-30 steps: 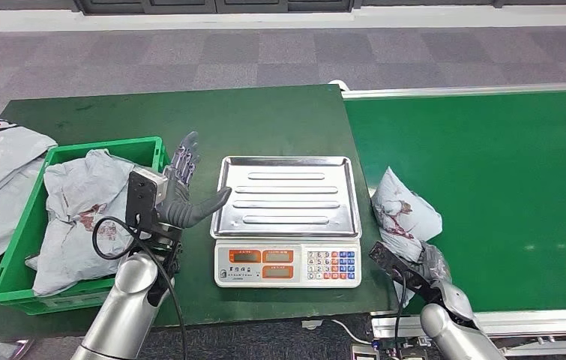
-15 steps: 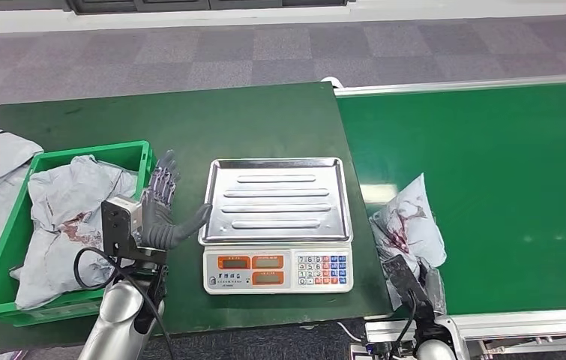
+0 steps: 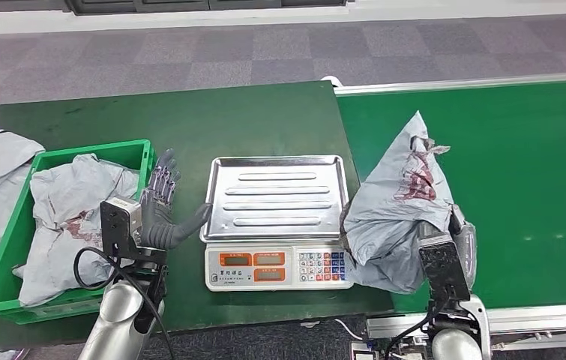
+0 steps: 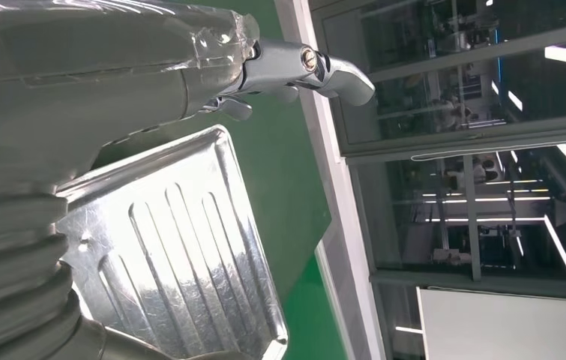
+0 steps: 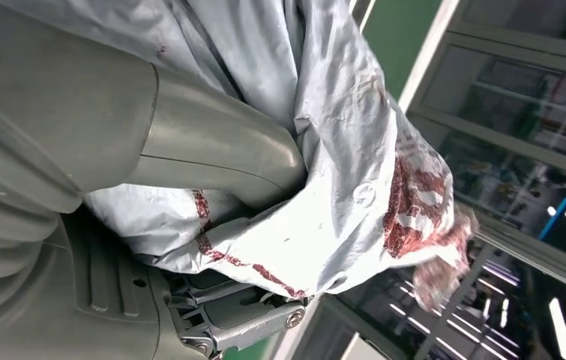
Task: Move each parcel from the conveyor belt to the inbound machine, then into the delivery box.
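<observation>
A: At right, above the conveyor belt (image 3: 519, 172) edge: grey parcel (image 3: 399, 210) raised and gripped in right hand (image 5: 212, 195), thumb pressed into crumpled film, fingers wrapped beneath. Just right of inbound machine (image 3: 278, 225), not yet on its tray.

B: Left hand (image 3: 163, 214)?

A: Fingers spread, holding nothing, poised between tray's left rim and delivery box (image 3: 10, 225).

B: Likely faults?

A: Slack, slippery film sliding out of grip; loose far end of parcel flopping against tray rim, or draping off the pan for a false reading. Possible snag on waiting left hand.

B: Materials?

A: Parcel: soft grey poly mailer, wrinkled, red print, pillow-shaped. Tray: ribbed, shiny steel, rectangular, shallow lip. Box: rigid green plastic crate, already holding similar bags. Belt and table (image 3: 190, 120): matte green.
</observation>
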You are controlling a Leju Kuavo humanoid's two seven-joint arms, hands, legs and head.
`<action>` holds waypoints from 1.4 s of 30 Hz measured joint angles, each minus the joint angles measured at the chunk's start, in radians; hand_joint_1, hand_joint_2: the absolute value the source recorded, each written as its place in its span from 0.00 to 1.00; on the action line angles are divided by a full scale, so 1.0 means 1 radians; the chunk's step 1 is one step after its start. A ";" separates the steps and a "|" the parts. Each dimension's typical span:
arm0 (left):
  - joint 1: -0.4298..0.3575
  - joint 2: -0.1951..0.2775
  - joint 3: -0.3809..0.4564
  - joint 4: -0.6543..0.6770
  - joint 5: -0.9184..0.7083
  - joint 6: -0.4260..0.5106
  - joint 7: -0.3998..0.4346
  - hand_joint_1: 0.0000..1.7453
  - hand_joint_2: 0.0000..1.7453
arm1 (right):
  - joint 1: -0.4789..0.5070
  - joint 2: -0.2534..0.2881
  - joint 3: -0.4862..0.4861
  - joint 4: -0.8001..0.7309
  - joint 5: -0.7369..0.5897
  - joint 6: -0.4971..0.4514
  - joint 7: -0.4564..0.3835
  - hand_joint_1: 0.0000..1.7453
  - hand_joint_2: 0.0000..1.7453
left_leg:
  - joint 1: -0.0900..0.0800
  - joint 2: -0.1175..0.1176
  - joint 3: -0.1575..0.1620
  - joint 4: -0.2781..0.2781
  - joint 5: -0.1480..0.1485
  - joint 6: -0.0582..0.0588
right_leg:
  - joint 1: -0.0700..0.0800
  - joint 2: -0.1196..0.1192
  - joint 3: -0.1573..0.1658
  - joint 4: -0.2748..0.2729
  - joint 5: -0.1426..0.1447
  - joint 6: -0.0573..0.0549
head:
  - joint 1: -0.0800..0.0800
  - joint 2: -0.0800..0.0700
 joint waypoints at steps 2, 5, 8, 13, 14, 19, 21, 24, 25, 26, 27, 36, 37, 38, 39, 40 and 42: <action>0.000 0.000 0.000 0.000 0.000 0.000 0.000 0.00 1.00 | 0.001 0.001 -0.003 -0.011 0.001 -0.004 -0.006 1.00 1.00 | -0.001 0.000 0.000 0.000 0.000 0.001 | -0.001 0.000 0.000 0.000 0.001 0.001 | 0.000 0.000; -0.003 -0.002 0.000 0.000 -0.001 0.000 0.000 0.00 1.00 | -0.009 0.001 -0.007 -0.026 0.008 -0.024 -0.031 1.00 1.00 | -0.002 0.000 0.000 0.001 0.001 0.001 | -0.002 0.000 0.000 0.000 0.002 0.001 | 0.000 0.000; -0.019 -0.010 0.000 0.004 -0.008 -0.006 0.001 0.00 1.00 | -0.059 -0.016 -0.012 -0.046 0.013 -0.045 -0.047 1.00 1.00 | -0.002 0.001 -0.001 0.002 0.002 0.002 | -0.002 0.001 0.000 0.000 0.004 0.003 | 0.000 0.000; -0.078 -0.024 0.000 0.039 -0.012 -0.015 0.000 0.00 1.00 | -0.195 -0.078 -0.017 -0.062 0.029 -0.063 -0.048 1.00 1.00 | -0.003 0.002 -0.001 0.004 0.004 0.004 | -0.003 0.002 0.000 0.000 0.007 0.004 | 0.000 0.000; -0.087 -0.026 0.000 0.047 -0.011 -0.016 0.000 0.00 1.00 | -0.215 -0.087 -0.017 -0.062 0.033 -0.064 -0.046 1.00 1.00 | -0.003 0.002 -0.001 0.004 0.005 0.004 | -0.003 0.002 0.000 0.000 0.008 0.005 | 0.000 0.000; -0.120 -0.029 -0.001 0.079 0.004 0.000 -0.011 0.00 1.00 | -0.334 -0.115 -0.006 -0.041 0.005 0.028 0.003 1.00 1.00 | -0.003 0.003 -0.006 0.004 0.006 0.004 | -0.003 0.002 -0.001 0.000 0.010 0.005 | 0.000 0.000; -0.132 -0.029 -0.002 0.089 0.006 0.013 -0.014 0.00 1.00 | -0.416 -0.117 0.022 0.012 -0.043 0.151 0.053 1.00 1.00 | -0.003 0.005 -0.008 0.004 0.007 0.004 | -0.003 0.004 -0.001 0.000 0.011 0.004 | 0.000 0.000; -0.163 -0.032 -0.011 0.114 0.005 0.033 -0.015 0.00 1.00 | -0.550 -0.104 0.103 0.147 -0.102 0.318 0.101 1.00 1.00 | -0.003 0.007 -0.006 0.004 0.011 0.004 | -0.002 0.006 -0.005 0.000 0.015 0.004 | 0.000 0.000; -0.175 -0.034 -0.015 0.124 0.004 0.041 -0.015 0.00 1.00 | -0.585 -0.096 0.134 0.194 -0.117 0.343 0.105 1.00 1.00 | -0.002 0.006 -0.007 0.004 0.013 0.004 | -0.002 0.005 -0.007 0.000 0.016 0.004 | 0.000 0.000; -0.187 -0.036 -0.019 0.135 0.005 0.048 -0.014 0.00 1.00 | -0.616 -0.085 0.164 0.237 -0.133 0.357 0.109 1.00 1.00 | -0.002 0.005 -0.009 0.004 0.015 0.003 | -0.002 0.004 -0.008 0.000 0.017 0.004 | 0.000 0.000; -0.199 -0.038 -0.023 0.147 0.006 0.055 -0.014 0.00 1.00 | -0.644 -0.076 0.191 0.274 -0.148 0.368 0.111 1.00 1.00 | -0.002 0.003 -0.009 0.004 0.016 0.003 | -0.002 0.002 -0.008 0.000 0.017 0.004 | 0.000 0.000; -0.259 -0.043 -0.062 0.224 0.028 0.087 -0.015 0.00 1.00 | -0.753 -0.037 0.325 0.503 -0.258 0.449 0.112 1.00 1.00 | -0.003 -0.002 -0.012 0.004 0.017 0.002 | -0.002 -0.002 -0.008 0.001 0.017 0.004 | 0.000 0.000; -0.262 -0.043 -0.064 0.228 0.028 0.088 -0.015 0.00 1.00 | -0.755 -0.036 0.329 0.517 -0.260 0.451 0.111 1.00 1.00 | -0.003 -0.002 -0.012 0.004 0.017 0.002 | -0.002 -0.002 -0.009 0.001 0.017 0.004 | 0.000 0.000; -0.264 -0.043 -0.064 0.232 0.028 0.088 -0.016 0.00 1.00 | -0.757 -0.035 0.333 0.529 -0.264 0.453 0.110 1.00 1.00 | -0.003 -0.002 -0.013 0.004 0.017 0.002 | -0.002 -0.002 -0.009 0.001 0.017 0.004 | 0.000 0.000; -0.265 -0.043 -0.065 0.236 0.028 0.089 -0.016 0.00 1.00 | -0.760 -0.034 0.336 0.541 -0.271 0.460 0.112 1.00 1.00 | -0.003 -0.002 -0.013 0.005 0.017 0.002 | -0.002 -0.002 -0.009 0.001 0.017 0.004 | 0.000 0.000; -0.267 -0.043 -0.066 0.240 0.029 0.091 -0.016 0.00 1.00 | -0.763 -0.034 0.340 0.554 -0.283 0.472 0.114 1.00 1.00 | -0.003 -0.002 -0.013 0.005 0.017 0.002 | -0.002 -0.001 -0.009 0.001 0.018 0.004 | 0.000 0.000; -0.269 -0.043 -0.067 0.246 0.029 0.096 -0.017 0.00 1.00 | -0.768 -0.034 0.350 0.585 -0.311 0.504 0.117 1.00 1.00 | -0.003 -0.002 -0.013 0.005 0.017 0.002 | -0.002 -0.001 -0.009 0.001 0.018 0.004 | 0.000 0.000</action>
